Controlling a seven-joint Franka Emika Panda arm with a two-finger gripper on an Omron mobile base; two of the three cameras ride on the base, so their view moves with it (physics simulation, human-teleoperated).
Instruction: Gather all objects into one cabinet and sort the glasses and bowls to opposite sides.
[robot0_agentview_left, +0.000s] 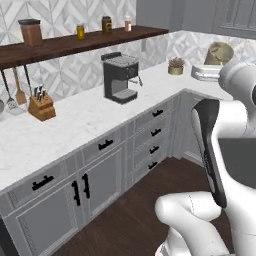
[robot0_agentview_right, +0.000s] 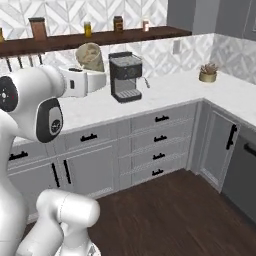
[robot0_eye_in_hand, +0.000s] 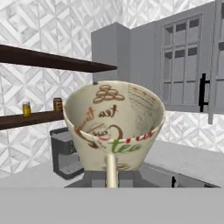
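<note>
Held up close before the hand camera, the beige cup (robot0_eye_in_hand: 114, 127) sits tilted toward us with its printed inside, brown scrawl and a green word, open to view, while our jaws stay hidden beneath it, clenched on the cup's handle as far as we can judge. From the right base view we see the same cup (robot0_agentview_right: 90, 56) carried at the end of our white arm, raised above the marble surface (robot0_agentview_right: 165, 92) and just left of the coffee machine (robot0_agentview_right: 125, 76); our gripper (robot0_agentview_right: 96, 75) points out sideways under it. From the left base view the cup (robot0_agentview_left: 219, 53) appears high at the right, over the far corner of the surface (robot0_agentview_left: 75, 120), with a small potted plant (robot0_agentview_left: 175, 66) near it. We note a dark wooden shelf (robot0_agentview_left: 75, 42) running along the patterned tile wall, carrying a brown canister (robot0_agentview_left: 31, 32) and small jars (robot0_agentview_left: 106, 24). A knife block (robot0_agentview_left: 41, 105) stands at the left of the surface, utensils hanging above it. Pale drawer fronts with black handles (robot0_agentview_right: 159, 137) line the base below, over a dark wood floor (robot0_agentview_right: 170, 215). Beyond the cup in the hand view, we see the grey wall cabinet (robot0_eye_in_hand: 181, 65) with framed doors and a long black bar handle (robot0_eye_in_hand: 203, 92).
</note>
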